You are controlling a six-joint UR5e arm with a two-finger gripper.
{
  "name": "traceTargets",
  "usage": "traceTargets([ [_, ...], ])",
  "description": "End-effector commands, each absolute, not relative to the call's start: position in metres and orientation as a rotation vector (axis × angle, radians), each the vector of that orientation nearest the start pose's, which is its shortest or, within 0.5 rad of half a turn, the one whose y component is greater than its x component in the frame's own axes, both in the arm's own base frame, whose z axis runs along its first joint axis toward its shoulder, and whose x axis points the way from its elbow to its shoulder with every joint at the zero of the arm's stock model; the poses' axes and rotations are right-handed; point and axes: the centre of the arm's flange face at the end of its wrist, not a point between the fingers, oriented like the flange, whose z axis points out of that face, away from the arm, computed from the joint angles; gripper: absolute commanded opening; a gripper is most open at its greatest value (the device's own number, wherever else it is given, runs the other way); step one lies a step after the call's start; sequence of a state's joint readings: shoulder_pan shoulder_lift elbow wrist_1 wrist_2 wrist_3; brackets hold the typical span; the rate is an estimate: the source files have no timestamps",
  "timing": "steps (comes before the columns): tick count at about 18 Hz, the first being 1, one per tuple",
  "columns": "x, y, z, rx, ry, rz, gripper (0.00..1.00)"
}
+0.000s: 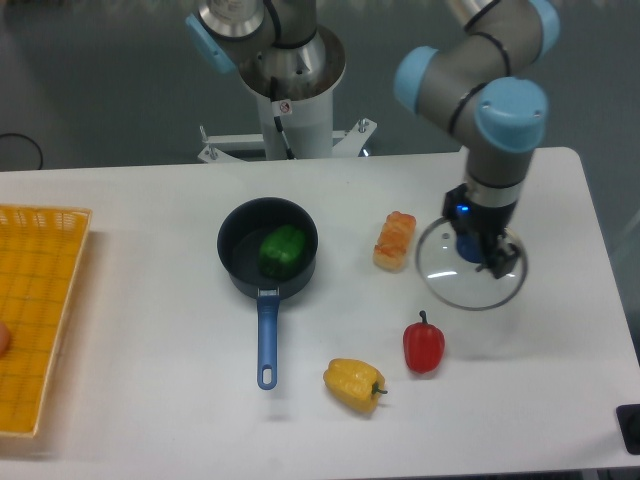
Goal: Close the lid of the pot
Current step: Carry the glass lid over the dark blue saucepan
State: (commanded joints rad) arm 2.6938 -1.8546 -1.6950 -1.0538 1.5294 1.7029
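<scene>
Your pincer (480,252) is clamped on the glass lid's (470,275) blue knob at right of frame; the saucepan (267,248), centre-left, remains uncovered, green pepper (282,249) inside.

table (150,420) | pot (240,262) | bread (394,241) | red pepper (424,345) | yellow pepper (353,383) | basket (40,310)

A robot arm (478,75) built of smooth grey tubular segments, with 3 rounded light-blue caps showing at its joints. Its wrist narrows to a dark gripper (487,252) of 2 black fingers, lit by a small blue light. Behind stands a silver-grey cylindrical base (290,75) (bearing a small red-and-white sticker), with another blue cap and a thin dark cable beneath.
</scene>
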Motion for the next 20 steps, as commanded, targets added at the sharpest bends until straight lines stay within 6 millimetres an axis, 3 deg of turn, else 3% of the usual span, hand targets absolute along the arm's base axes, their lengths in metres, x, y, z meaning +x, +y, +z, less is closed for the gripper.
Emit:
traceTargets([
  [5,-0.436,0.399,0.334,-2.951,0.862,0.159,0.55],
  [7,-0.424,0.397,0.336,-2.951,0.862,0.157,0.55],
  [15,-0.344,0.412,0.351,-2.949,0.806,0.168,0.55],
  [20,-0.307,0.425,0.354,-2.95,0.76,0.166,0.55],
])
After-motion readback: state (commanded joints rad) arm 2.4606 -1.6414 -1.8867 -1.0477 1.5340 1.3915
